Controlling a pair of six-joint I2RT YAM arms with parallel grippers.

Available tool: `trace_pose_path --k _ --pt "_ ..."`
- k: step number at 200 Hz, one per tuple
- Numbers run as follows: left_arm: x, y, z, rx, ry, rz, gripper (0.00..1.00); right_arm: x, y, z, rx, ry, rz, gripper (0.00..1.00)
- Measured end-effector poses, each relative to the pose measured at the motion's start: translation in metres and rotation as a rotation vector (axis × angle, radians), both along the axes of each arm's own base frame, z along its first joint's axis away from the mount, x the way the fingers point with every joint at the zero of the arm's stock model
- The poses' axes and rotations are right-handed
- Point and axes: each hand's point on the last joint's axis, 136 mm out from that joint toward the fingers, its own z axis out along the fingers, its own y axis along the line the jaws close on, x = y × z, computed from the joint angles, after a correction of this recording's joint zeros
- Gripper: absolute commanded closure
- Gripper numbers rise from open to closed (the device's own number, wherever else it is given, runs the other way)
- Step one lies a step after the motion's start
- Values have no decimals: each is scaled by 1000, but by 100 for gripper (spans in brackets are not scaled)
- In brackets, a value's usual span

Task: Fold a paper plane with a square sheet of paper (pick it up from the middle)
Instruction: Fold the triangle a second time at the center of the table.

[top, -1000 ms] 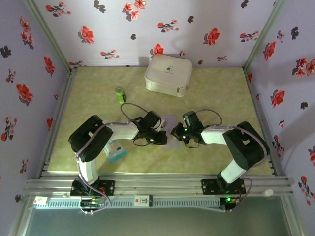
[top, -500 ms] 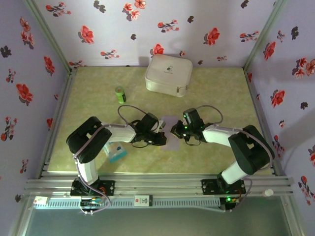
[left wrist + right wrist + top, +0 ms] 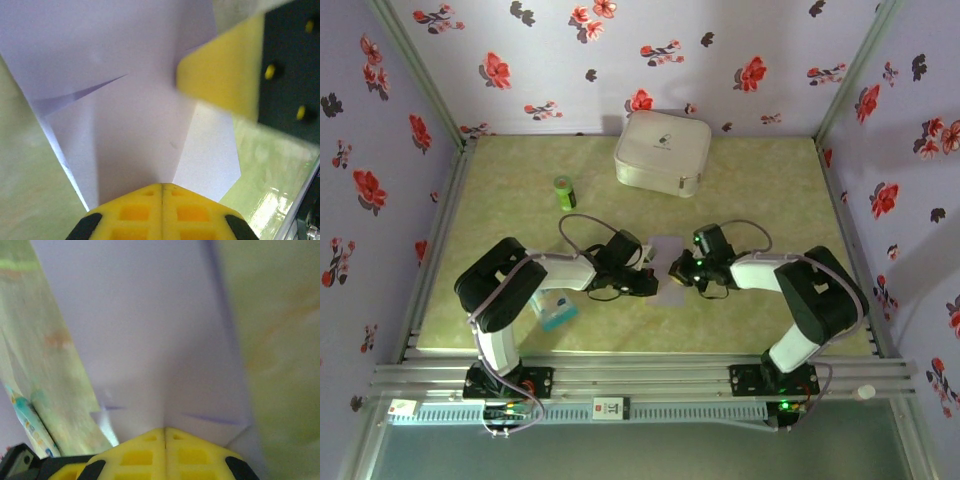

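While the left gripper pinches it and the shut right gripper slides over it, the pale lavender paper shows slanting creases.

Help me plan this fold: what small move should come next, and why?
Probably keep both grippers low, the right one pressing the crease, then open the left one. The left gripper pinches and the shut right gripper slides over the creased lavender sheet of paper, low over the table, so more pressing would set the fold before the left gripper lets go.
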Motion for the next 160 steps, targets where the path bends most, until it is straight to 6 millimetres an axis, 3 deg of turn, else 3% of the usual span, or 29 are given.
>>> trace_pose_path --k 60,104,127,160 --pt "0 0 1 -10 -5 4 98 19 -36 8 25 -44 -113 99" --pt "-1 1 1 -11 -2 8 98 20 -22 51 69 -168 -79 97" --pt "-1 1 1 -11 -1 10 97 7 -6 43 65 -145 -24 98" --pt "-1 1 1 -9 7 16 95 -3 2 15 51 -64 0 99"
